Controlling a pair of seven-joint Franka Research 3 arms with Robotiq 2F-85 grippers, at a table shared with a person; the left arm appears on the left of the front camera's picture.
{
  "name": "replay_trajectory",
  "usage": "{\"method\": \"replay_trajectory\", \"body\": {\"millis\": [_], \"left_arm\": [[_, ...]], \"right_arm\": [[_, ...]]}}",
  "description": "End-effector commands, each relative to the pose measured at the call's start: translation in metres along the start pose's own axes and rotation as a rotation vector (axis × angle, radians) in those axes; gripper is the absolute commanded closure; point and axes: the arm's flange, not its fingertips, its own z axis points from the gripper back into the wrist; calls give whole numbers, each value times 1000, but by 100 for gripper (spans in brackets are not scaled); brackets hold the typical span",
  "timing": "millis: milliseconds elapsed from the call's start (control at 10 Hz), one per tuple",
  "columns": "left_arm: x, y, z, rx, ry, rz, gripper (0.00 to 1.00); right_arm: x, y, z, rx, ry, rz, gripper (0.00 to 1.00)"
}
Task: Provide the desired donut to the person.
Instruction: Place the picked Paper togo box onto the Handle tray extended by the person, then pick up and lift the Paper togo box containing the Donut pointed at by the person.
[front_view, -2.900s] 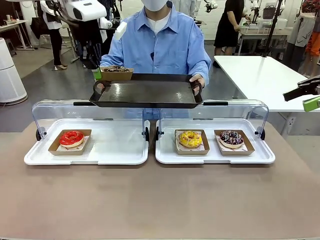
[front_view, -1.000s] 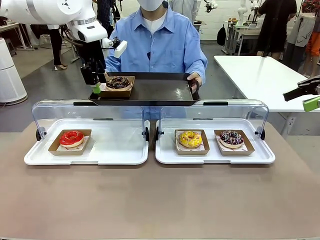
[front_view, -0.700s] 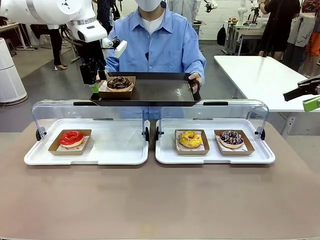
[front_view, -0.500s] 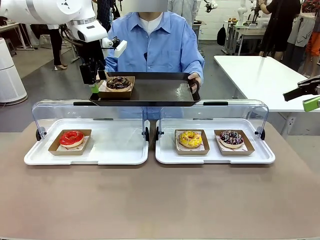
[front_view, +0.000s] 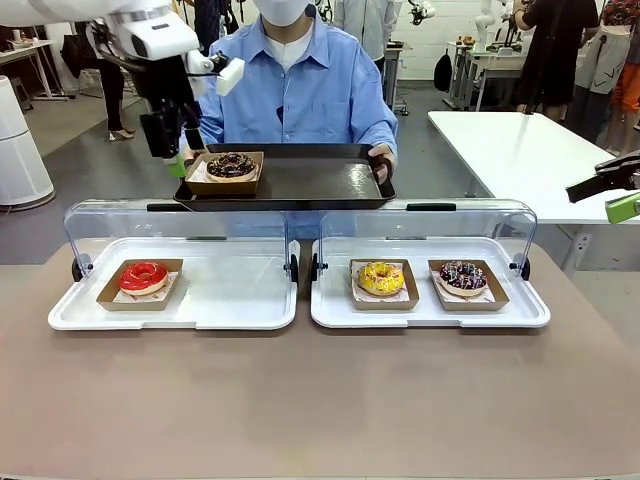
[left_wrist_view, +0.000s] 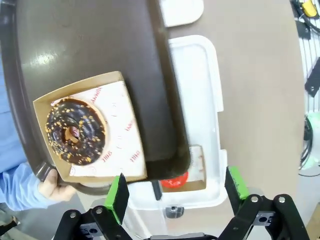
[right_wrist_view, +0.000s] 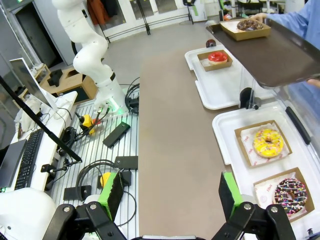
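1. The person (front_view: 300, 90) stands at the far side of the table (front_view: 320, 400), holding a black tray (front_view: 310, 183) level by its end handles. It is raised over the far edge of the display cases, so it serves as a landing spot within the arm's reach.
2. The chocolate donut (front_view: 231, 165) (the one topped with nut crumbs) sits in its cardboard box (front_view: 200, 181) at the left end of that tray. The box lies flat, in the corner nearest the left arm.
3. The left gripper (front_view: 180, 160) hangs just left of the box with its fingers spread wide and nothing between them. Its wrist camera looks down past the green pads (left_wrist_view: 117, 197) onto donut and tray, close beside both. From the front I can't quite tell whether a fingertip brushes the tray's rim.
4. With the box resting on the tray and nothing pinching it, the hand-over looks done. All that seems left is for the arm to pull away.
5. The right gripper (right_wrist_view: 170, 195) waits off at the right side, fingers wide and empty, out of the way.
6. On the near side, the red donut (front_view: 143, 276), yellow donut (front_view: 380, 278) and sprinkled donut (front_view: 462, 275) lie untouched in their white trays (front_view: 220, 305). The clear lids (front_view: 180, 225) are tipped back for access.
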Motion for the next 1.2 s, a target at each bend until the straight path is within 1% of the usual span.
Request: {"method": "replay_trajectory", "body": {"millis": [0,300,500,600,700,800,1100], "left_arm": [[-29,-55,2,18,-46,-16,0],[-61,-104,-6,11,-88,19,0],[-74,-119,-2,31,-92,31,0],[-77,-128,-2,37,-111,39,0],[-79,-126,3,21,-114,67,0],[-78,-120,0,8,-63,57,0],[-78,-120,0,8,-63,57,0]], "right_arm": [[-1,0,1,6,-10,15,0],[-1,0,1,6,-10,15,0],[-1,0,1,6,-10,15,0],[-1,0,1,6,-10,15,0],[-1,0,1,6,-10,15,0],[-1,0,1,6,-10,15,0],[-1,0,1,6,-10,15,0]]}}
